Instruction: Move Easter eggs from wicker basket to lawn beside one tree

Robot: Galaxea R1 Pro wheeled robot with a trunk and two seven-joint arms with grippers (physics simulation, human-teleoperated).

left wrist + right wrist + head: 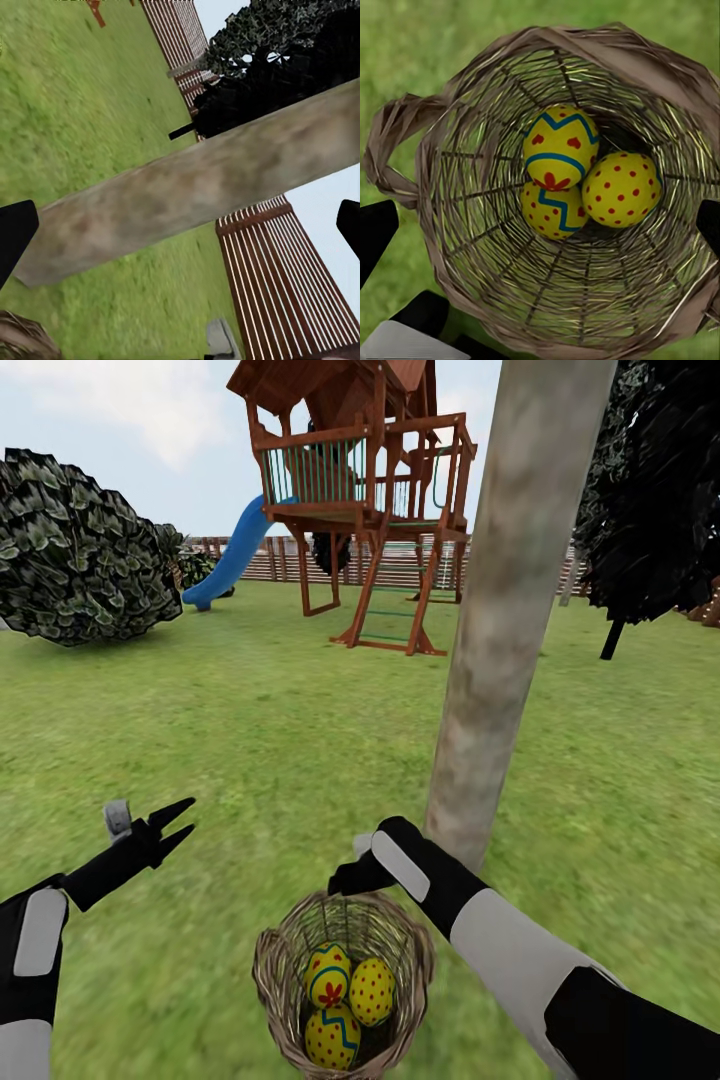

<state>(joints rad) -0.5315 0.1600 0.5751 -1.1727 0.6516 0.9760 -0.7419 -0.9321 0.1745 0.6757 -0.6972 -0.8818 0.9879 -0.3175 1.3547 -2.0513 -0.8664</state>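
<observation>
The wicker basket (272, 970) stands on the lawn (250, 710) just in front of the tree (510, 610), whose thick grey-brown trunk rises close behind it. Three yellow Easter eggs lie inside: a flower egg (327, 973), a red-dotted egg (372, 990) and a zigzag egg (332, 1038). My right gripper (345, 880) hangs over the basket's far rim, open, looking straight down on the eggs (560, 146) with one fingertip (375, 232) wide of the basket (450, 247). My left gripper (170, 825) is open and holds nothing, left of the basket, facing the trunk (195, 187).
A wooden play tower (365, 490) with a blue slide (230, 560) stands far ahead before a slatted fence (400, 565). There is a round leafy bush (80, 550) at the left and a dark narrow-trunked tree (650, 490) at the right. Open grass lies around the trunk's base.
</observation>
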